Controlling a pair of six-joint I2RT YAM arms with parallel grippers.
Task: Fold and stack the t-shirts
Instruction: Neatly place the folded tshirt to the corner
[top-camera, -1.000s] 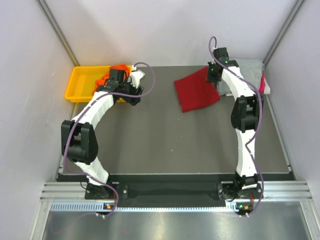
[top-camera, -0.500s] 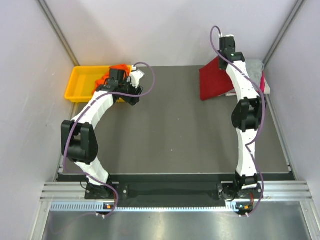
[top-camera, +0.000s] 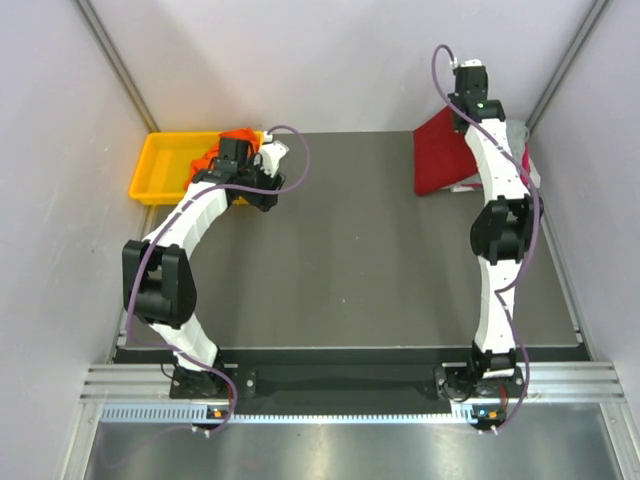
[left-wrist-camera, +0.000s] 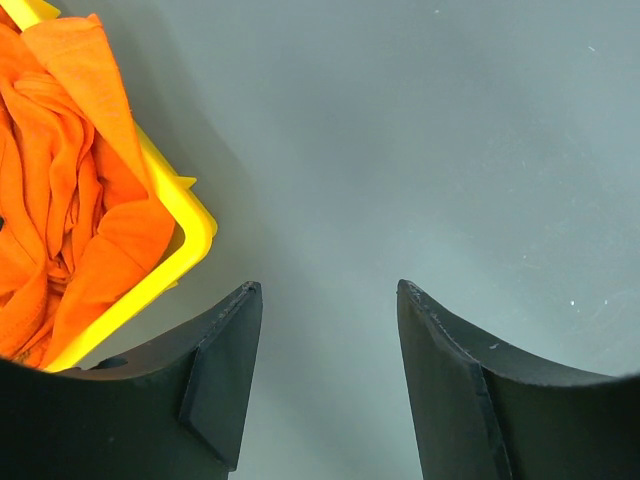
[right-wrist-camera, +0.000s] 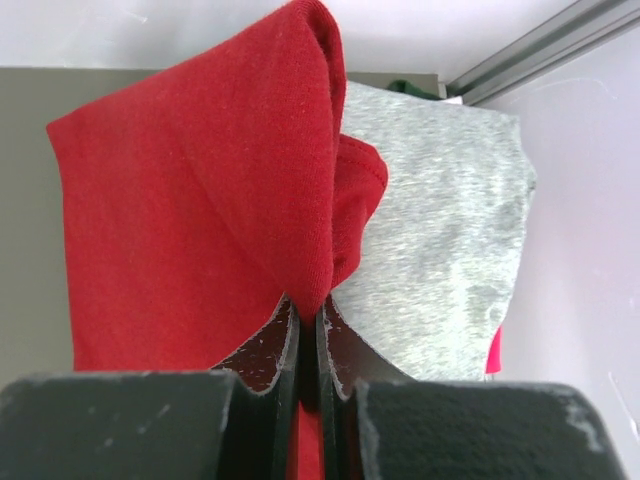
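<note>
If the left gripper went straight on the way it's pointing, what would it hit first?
The left gripper would most likely meet bare table. The corner of the yellow tray, holding the orange t-shirt, sits just left of that line in the wrist view, so it probably clears it, though depth is unclear.

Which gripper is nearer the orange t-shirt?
Left. The left gripper sits open beside the yellow tray holding the orange t-shirt; the right gripper is across the table, shut on the dark red t-shirt.
</note>
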